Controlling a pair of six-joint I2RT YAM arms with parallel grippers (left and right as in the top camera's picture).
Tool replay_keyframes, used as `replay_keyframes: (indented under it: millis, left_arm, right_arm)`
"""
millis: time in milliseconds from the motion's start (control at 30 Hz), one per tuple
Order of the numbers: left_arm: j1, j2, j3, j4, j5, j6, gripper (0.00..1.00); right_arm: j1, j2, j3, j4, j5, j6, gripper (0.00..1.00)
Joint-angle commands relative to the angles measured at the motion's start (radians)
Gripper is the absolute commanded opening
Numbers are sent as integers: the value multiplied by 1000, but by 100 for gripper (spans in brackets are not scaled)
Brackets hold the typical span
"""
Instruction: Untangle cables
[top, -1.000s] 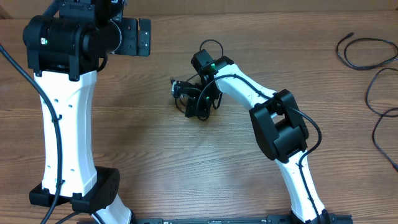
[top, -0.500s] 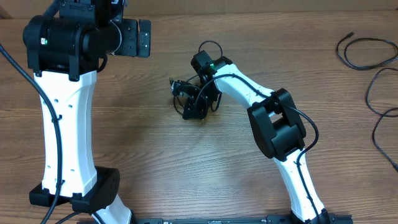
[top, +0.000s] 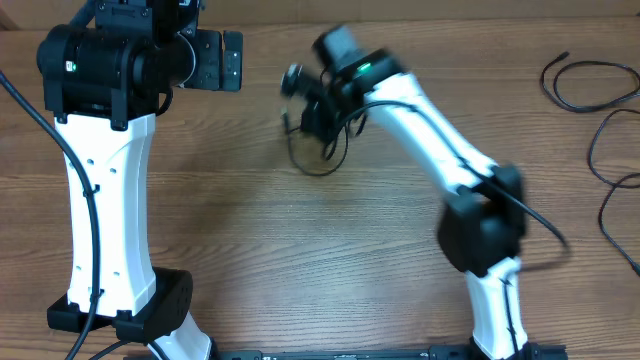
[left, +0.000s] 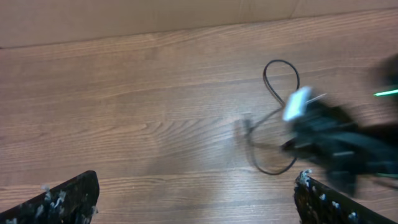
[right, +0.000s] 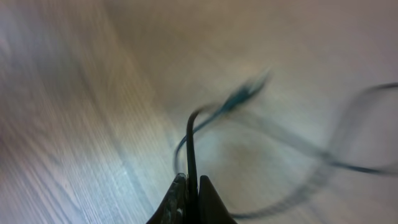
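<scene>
Between the clenched fingers (right: 175, 200) of the right hand (right: 191, 182) runs the black cable (right: 190, 140), looping beyond

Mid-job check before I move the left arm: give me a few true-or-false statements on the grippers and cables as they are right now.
1. The right gripper is shut on the black cable. True.
2. The left gripper grips that same cable. False: its fingers stand wide apart with nothing between them.
3. Other cables lie near the right edge of the table, apart from both arms. True.
4. The table is plain white plastic. False: it shows a brown wood grain.
5. In the left wrist view the held cable forms a loop. True.
</scene>
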Motion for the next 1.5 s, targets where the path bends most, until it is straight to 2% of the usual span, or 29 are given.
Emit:
replay_keyframes:
  millis: [0,200,367,433,600,767,900,1033,1200,1367,1467]
  left_arm:
    - [-1,-32,3,15,2,22,100]
    - [-1,-32,3,29,1,22,100]
    - [-1,-32,3,33,1,23,100]
    - [-1,-32,3,37,2,23,100]
    - [-1,-32,2,39,2,23,100]
    - [-1,-29,2,44,2,22,100]
    - [-1,-23,2,46,2,22,100]
    - [-1,-12,2,51,2,18,100]
    - [-1,4,2,50,2,18,100]
    - [-1,19,2,50,2,18,100]
    - [-1,29,1,46,2,18,100]
  right_arm:
    - [-106,-183,40,1,55,82,4]
    - [-307,-336,40,-1,63,158,4]
    - [-566,-439,40,10,62,227,4]
    - [-718,-490,41,27,62,244,4]
    - [-950,-590,42,44,59,303,4]
    - [-1139,-712,139,84,-112,354,4]
    - [-1187,-770,240,149,-138,389,4]
    - [-1193,-787,308,237,-72,388,4]
    - [-1193,-765,314,301,-37,148,4]
    - [-1193,-673,312,323,281,40,4]
    - [-1193,-634,298,328,346,-3,4]
